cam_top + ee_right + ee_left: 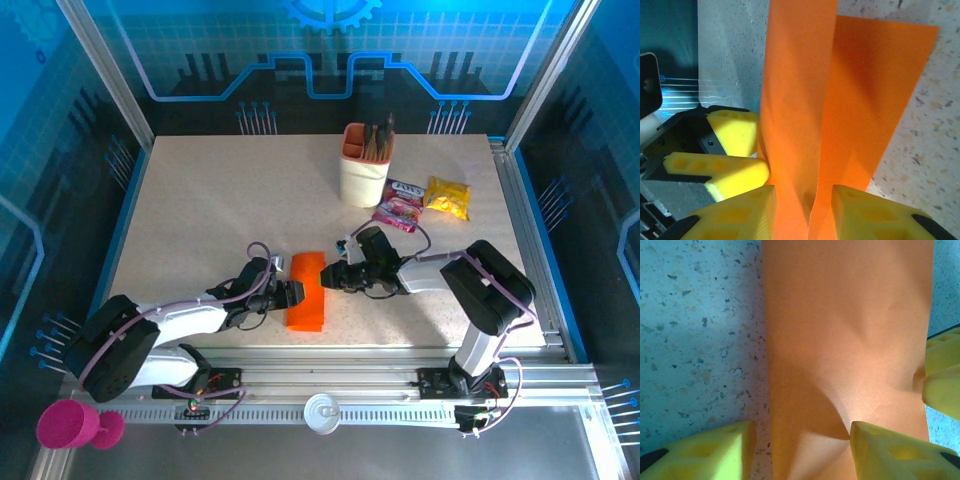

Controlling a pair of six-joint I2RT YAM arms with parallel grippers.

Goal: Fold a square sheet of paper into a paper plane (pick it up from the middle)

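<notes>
Our right tool stood part open at a raised flap of the square sheet of paper, not yet pinching it; our left tool stood open, one finger on the sheet, the other on the table beside it; we judged that finger should pin the crease while the flap swung over squarely, edges matched.

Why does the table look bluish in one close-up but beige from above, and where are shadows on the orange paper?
Left wrist view: a blue cast tints the table; a dark shadow sits low on the orange paper. Right wrist view: its raised half shades the half behind. Top view: whiter light, beige table.
</notes>
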